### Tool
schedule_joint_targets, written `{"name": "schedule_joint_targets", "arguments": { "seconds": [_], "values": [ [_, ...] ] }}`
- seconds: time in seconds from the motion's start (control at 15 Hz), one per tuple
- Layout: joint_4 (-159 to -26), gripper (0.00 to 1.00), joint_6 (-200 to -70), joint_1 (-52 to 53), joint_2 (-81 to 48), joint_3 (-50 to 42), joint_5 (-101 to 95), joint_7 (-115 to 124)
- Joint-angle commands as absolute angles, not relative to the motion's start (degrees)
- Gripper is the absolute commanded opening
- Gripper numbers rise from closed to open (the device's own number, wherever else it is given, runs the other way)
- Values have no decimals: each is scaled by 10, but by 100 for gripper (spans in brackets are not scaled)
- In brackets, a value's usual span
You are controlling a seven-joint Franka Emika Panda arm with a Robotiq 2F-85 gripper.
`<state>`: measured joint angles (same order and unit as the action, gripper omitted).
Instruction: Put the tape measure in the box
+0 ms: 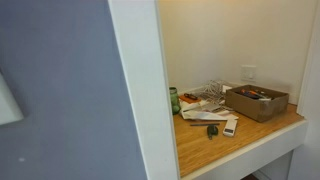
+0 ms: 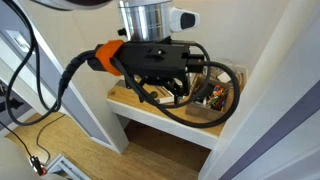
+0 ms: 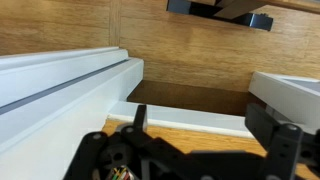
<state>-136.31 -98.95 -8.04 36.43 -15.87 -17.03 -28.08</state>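
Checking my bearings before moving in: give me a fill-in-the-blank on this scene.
The tape measure lies ____ the box, not inside. The remote beside it is ____ in colour. The gripper, fingers apart, holds ____.
Missing: outside; white; nothing.

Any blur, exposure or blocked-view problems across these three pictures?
In an exterior view, soft focus leaves the tape measure a dark blob near the box; in an exterior view the arm and cables hide most of the shelf; in the wrist view the gripper is nearly black against bright wood.
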Motion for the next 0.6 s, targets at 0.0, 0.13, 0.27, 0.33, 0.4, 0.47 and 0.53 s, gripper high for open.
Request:
{"name": "schedule_joint_targets", "arguments": {
  "seconds": [0.0,0.13,0.27,0.33,0.4,0.47,0.53],
  "values": [
    [-1361,100,-988,-76,365,-162,-172,-279],
    [-1361,100,-988,-76,365,-162,-172,-279],
    [-1361,100,-988,-76,365,-162,-172,-279],
    [-1361,100,-988,-76,365,-162,-172,-279],
    [-1339,100,-980,-74,339,-161,-152,-258],
    [-1329,100,-978,-68,327,-157,-137,-247],
    [-1319,100,-976,-55,312,-147,-118,-234]
  ]
}}
